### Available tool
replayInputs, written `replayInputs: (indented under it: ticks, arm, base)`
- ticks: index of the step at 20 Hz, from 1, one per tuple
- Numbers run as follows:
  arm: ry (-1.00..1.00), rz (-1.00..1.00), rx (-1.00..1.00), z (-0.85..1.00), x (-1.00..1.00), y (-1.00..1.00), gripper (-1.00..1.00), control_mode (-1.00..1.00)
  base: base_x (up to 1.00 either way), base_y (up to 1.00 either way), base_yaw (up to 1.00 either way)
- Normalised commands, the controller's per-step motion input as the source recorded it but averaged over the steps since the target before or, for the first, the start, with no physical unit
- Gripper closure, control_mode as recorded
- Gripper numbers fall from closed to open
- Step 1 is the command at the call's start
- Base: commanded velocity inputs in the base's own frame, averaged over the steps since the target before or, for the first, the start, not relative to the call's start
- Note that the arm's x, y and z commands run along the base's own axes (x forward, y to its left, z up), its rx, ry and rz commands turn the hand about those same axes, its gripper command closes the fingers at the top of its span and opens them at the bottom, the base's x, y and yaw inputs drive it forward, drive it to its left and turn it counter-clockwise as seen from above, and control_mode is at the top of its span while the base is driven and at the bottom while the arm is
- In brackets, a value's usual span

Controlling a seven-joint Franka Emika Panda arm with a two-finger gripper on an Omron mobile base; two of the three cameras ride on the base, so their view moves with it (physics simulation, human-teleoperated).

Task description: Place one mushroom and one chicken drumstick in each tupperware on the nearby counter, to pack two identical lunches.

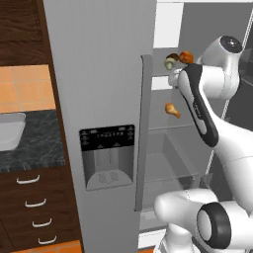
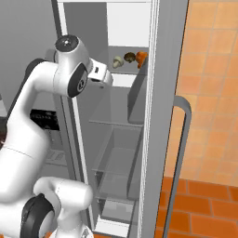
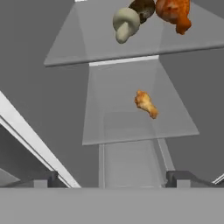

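Inside the open grey refrigerator (image 1: 106,74), on its upper clear glass shelf (image 3: 87,48), a pale-capped mushroom (image 3: 124,24), a darker brown-capped mushroom (image 3: 142,8) and a plump orange-brown chicken drumstick (image 3: 173,11) sit clustered and touching. A second, smaller-looking orange-brown drumstick (image 3: 145,104) lies alone on the next glass shelf (image 3: 131,127) below, paler bone end pointing toward the camera side. Food is still stored cold; judged from this, packing has not begun for these four items.

Two-finger gripper (image 3: 113,178): jaws spread wide, nothing between them, aimed into the fridge interior at roughly lower-shelf height. Judgement: posed to reach for a first item.

One shallow light-grey rectangular tupperware (image 1: 10,131) rests on the dark speckled stone counter (image 1: 39,148) left of the fridge, well apart from the food. Its contents cannot be told from here.
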Motion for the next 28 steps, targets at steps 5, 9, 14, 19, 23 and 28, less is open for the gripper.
replayInputs:
  ticks: [5,9,14,19,23,28]
  arm:
    - [-0.16,-0.17,0.0,0.65,0.43,-0.36,-1.0,-1.0]
    - [0.04,-0.09,0.08,0.05,0.87,-0.42,-1.0,-1.0]
    - [-0.02,0.0,0.03,0.0,0.69,0.0,-1.0,-1.0]
    - [0.02,0.01,0.02,0.0,0.62,0.02,-1.0,-1.0]
    - [0.03,0.02,0.03,-0.02,0.64,0.05,-1.0,-1.0]
    - [0.01,0.02,0.0,-0.06,0.67,0.0,-1.0,-1.0]
  base:
    - [0.0,0.0,0.0]
    - [0.0,0.0,0.0]
    - [0.0,0.0,0.0]
    - [0.0,0.0,0.0]
    - [0.0,0.0,0.0]
    - [0.0,0.0,0.0]
